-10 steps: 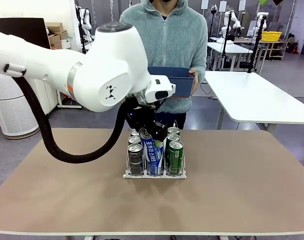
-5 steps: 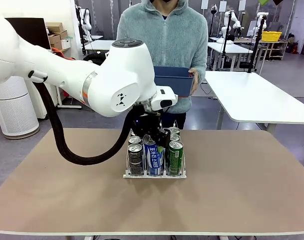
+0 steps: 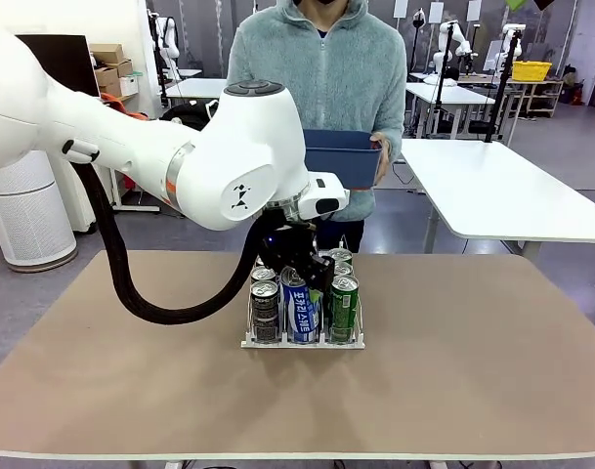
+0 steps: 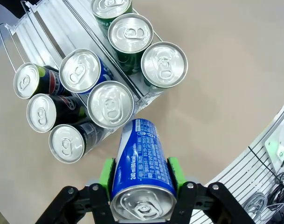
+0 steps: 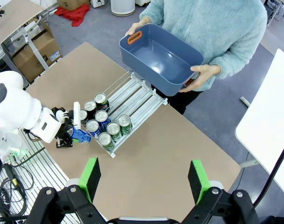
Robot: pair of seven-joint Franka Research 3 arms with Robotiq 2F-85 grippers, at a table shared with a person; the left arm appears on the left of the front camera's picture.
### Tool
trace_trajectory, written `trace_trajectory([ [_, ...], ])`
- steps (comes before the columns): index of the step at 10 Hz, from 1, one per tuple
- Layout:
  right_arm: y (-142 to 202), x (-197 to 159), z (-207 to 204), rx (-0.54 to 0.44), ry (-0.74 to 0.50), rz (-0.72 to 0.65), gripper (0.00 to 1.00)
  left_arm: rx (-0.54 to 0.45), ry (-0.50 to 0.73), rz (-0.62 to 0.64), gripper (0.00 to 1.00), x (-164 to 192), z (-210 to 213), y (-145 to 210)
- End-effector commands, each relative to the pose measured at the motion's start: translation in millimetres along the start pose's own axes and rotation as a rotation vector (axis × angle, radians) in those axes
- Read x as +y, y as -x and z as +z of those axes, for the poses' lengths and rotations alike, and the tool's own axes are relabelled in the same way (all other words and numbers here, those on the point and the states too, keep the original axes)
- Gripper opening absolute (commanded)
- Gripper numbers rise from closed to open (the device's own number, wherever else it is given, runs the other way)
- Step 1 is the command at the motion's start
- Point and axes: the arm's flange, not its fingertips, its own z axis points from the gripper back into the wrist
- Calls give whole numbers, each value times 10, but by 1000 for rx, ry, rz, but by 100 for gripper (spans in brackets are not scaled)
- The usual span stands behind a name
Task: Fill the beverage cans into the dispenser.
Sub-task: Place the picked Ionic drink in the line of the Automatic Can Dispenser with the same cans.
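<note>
Dispenser (image 4: 20, 28) held eight cans; left gripper (image 4: 142, 179) clamped a blue can (image 4: 142, 163), right gripper (image 5: 144, 179) gaped empty, tub (image 5: 158, 58) empty.

Held can (image 4: 141, 164) was blue w/ white lettering and a silver top, green pads (image 4: 106, 171) either side. Rack (image 4: 53, 21) was white; its cans (image 4: 124, 33) were green, blue, and dark grey-black. Tub (image 5: 156, 57) was dark blue w/ orange handle, table (image 3: 473, 371) tan.
</note>
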Motion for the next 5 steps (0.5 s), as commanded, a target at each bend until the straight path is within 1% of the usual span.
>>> trace_trajectory([
  [1,11,7,-3,1,2,1,100,-3,-13,1,57,95,-76,-166],
  [4,11,7,-3,1,2,1,100,25,-29,8,57,143,-208,-268],
  [5,11,7,-3,1,2,1,100,19,-30,7,57,190,-239,-308],
])
